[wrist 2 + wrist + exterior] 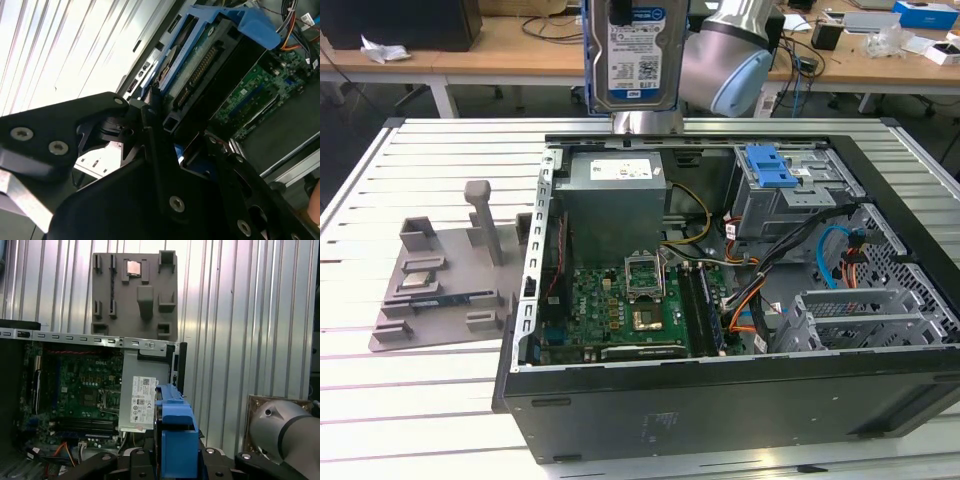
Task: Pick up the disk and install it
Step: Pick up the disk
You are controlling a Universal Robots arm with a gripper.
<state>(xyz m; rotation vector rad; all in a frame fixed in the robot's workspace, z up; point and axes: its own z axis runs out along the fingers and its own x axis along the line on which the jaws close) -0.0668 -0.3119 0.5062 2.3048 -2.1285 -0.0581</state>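
Hand (182, 147) is closed on the disk (635, 50). Its black fingers (155, 150) clamp the drive, and in the first wrist view the blue side rail (175, 430) stands between them. In the exterior view the disk hangs upright with its label face toward that camera, touching nothing but the hand, well above the open computer case (720, 400). In the second wrist view I see one edge of the disk with a row of connector pins (197, 75).

Directly below the hand sits the grey power-supply box (615, 190), in a back corner of the case. The motherboard (630, 310) lies on the case floor, just beside that box. The drive cage with its blue latch (775, 165) is inside the case, below the hand and toward the exterior view's right, well apart from the disk.

A grey fixture tray (440, 285) rests on the slatted table (410, 400) outside the case, below the hand and toward the exterior view's left.
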